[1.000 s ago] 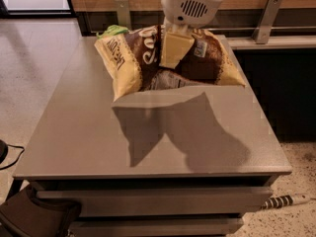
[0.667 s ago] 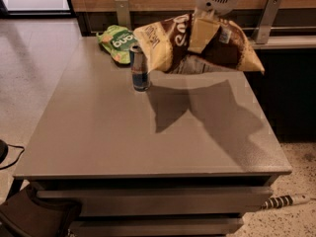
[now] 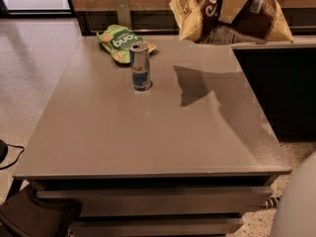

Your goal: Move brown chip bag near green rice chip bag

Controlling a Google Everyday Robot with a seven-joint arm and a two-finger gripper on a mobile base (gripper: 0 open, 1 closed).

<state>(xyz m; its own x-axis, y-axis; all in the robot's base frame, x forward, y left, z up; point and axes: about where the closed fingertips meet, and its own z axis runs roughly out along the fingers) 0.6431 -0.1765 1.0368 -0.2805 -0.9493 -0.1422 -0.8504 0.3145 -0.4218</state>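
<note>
The brown chip bag (image 3: 256, 19) hangs in the air at the top right, above the table's far right corner, and casts a shadow on the tabletop. My gripper (image 3: 233, 9) comes down from the top edge and is shut on the bag's middle; only a cream finger (image 3: 232, 1) shows. The green rice chip bag (image 3: 122, 41) lies flat at the far left of the grey table (image 3: 148, 142). It is well left of the held bag.
A silver-and-blue drink can (image 3: 140, 66) stands upright just in front of the green bag. A wood-panelled wall and dark counter run behind and to the right of the table. A dark object sits on the floor at lower left.
The gripper has lifted the brown bag higher and carried it right. It no longer blocks the view, so the green bag and can now show fully at left.
</note>
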